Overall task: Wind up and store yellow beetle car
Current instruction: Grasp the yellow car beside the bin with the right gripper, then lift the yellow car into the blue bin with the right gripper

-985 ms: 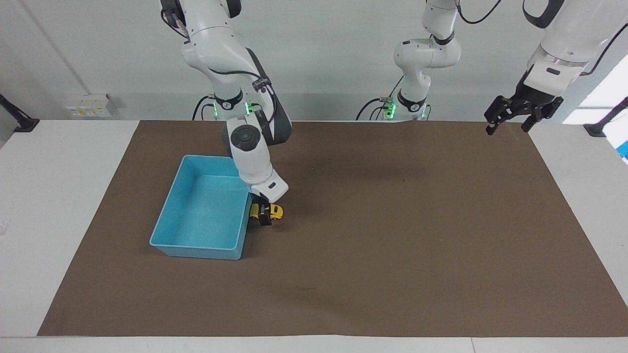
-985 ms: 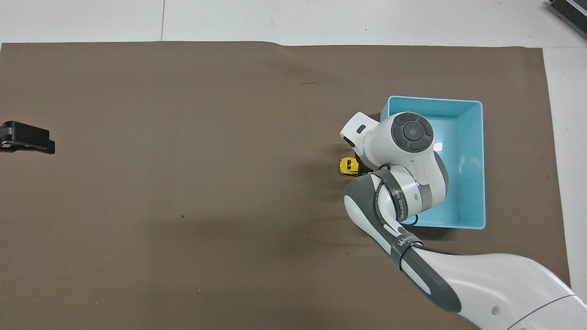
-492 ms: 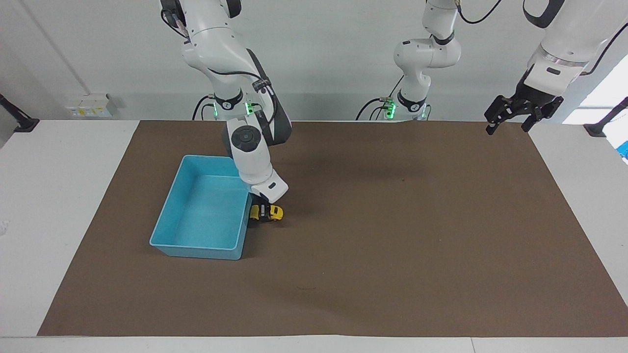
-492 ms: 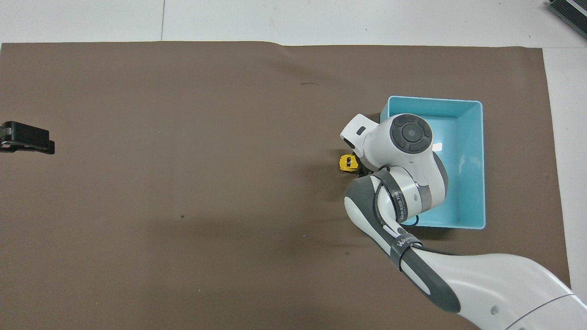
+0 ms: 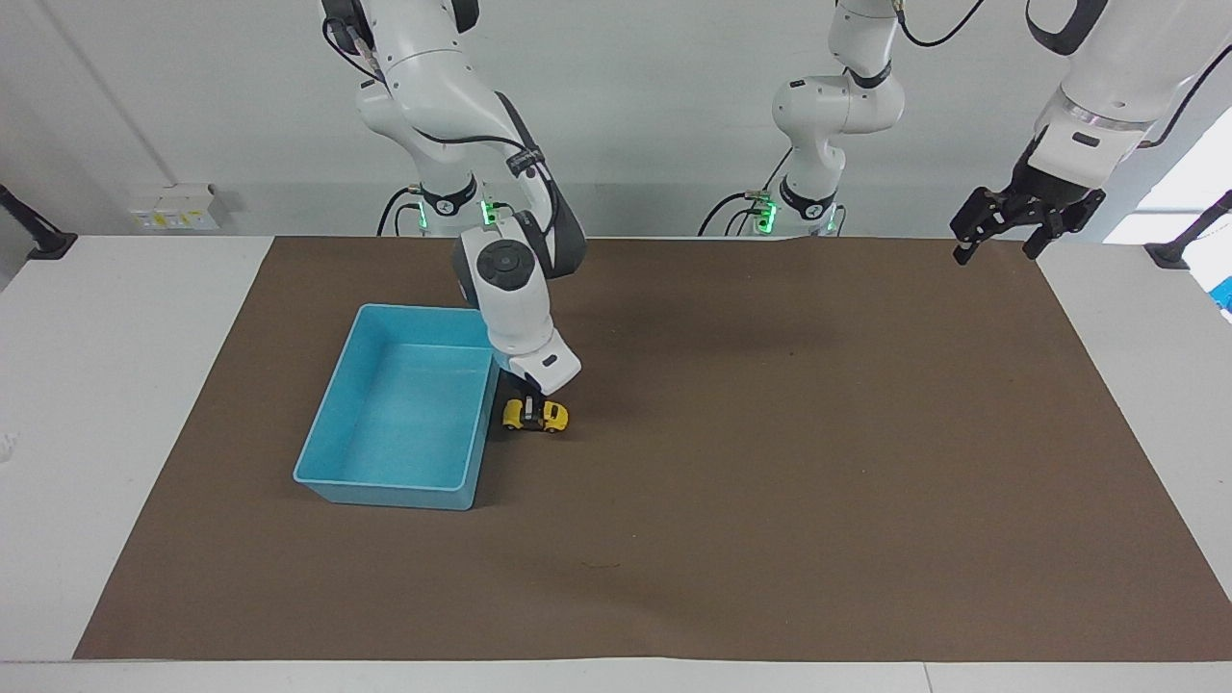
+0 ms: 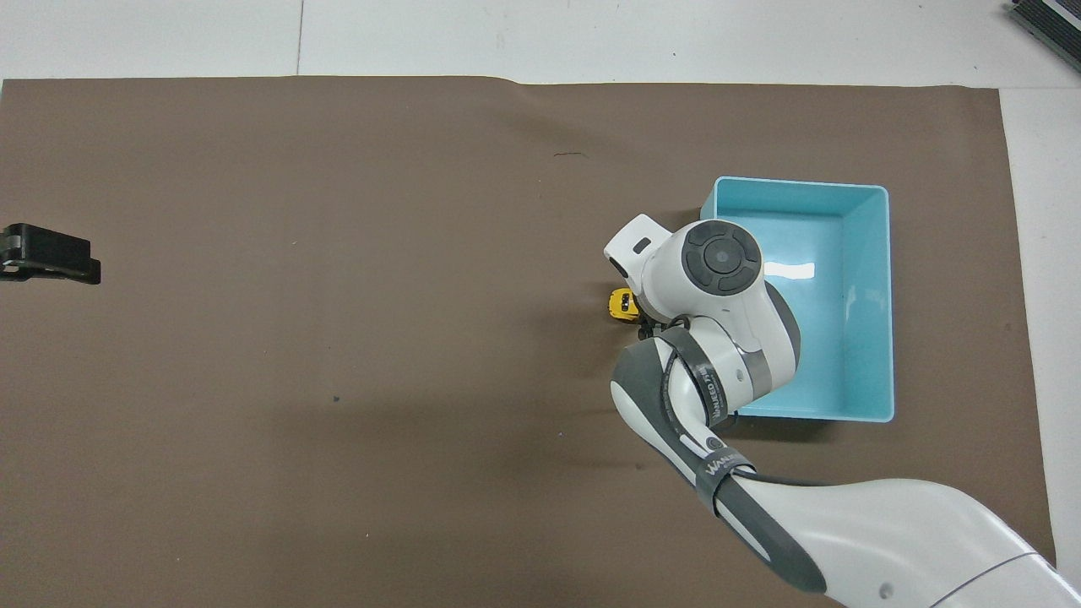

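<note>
Brown matte mat (image 5: 770,500) before us, smooth blue plastic bin (image 5: 332,409) on it.
We see the right gripper (image 5: 530,408) clamped on the rounded yellow beetle car (image 5: 537,416) beside the bin; left gripper (image 5: 997,236) waits, jaws wide.

The yellow beetle car (image 5: 535,416) sits just beside the bin (image 5: 327,443); both on the mat (image 5: 818,462).

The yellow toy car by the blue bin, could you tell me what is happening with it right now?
The right gripper is shut on the yellow beetle car, which sits on the brown mat right beside the light blue bin, on the side toward the left arm's end of the table. The bin holds nothing, so the car is not stored yet. The left gripper waits, open, in the air over the mat's corner.
</note>
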Robot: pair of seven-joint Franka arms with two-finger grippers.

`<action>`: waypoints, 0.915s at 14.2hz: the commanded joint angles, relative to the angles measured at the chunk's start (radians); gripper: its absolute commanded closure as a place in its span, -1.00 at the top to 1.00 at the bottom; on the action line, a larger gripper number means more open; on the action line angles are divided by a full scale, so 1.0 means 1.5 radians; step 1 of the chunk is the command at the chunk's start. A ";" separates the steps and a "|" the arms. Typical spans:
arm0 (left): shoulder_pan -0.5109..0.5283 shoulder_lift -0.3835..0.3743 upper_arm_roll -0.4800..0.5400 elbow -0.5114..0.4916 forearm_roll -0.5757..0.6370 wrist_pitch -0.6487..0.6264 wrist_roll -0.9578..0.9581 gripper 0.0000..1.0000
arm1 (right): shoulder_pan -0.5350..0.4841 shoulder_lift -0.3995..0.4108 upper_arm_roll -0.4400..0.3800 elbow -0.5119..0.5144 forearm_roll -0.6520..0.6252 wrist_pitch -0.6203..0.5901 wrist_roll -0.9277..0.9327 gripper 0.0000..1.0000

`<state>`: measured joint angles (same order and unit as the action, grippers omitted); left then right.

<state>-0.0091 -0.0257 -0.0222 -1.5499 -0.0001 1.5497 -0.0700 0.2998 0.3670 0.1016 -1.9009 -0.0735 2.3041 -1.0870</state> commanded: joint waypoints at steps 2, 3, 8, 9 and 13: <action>0.007 -0.004 -0.003 0.005 -0.004 -0.015 0.003 1.00 | -0.005 -0.020 0.004 0.057 -0.021 -0.082 0.027 -1.00; 0.007 -0.004 -0.003 0.007 -0.004 -0.015 0.003 1.00 | -0.006 -0.030 0.004 0.065 -0.014 -0.101 0.026 -1.00; 0.007 -0.004 -0.003 0.007 -0.004 -0.015 0.003 1.00 | -0.014 -0.068 0.004 0.112 -0.007 -0.178 0.025 -1.00; 0.007 -0.004 -0.003 0.006 -0.004 -0.015 0.003 1.00 | -0.015 -0.075 0.004 0.122 -0.003 -0.195 0.024 -1.00; 0.007 -0.004 -0.003 0.005 -0.004 -0.015 0.003 1.00 | -0.028 -0.098 -0.001 0.121 0.010 -0.225 0.016 -1.00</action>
<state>-0.0091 -0.0258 -0.0222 -1.5499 -0.0001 1.5492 -0.0700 0.2785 0.2369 0.0956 -1.7174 -0.0721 1.9945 -1.0682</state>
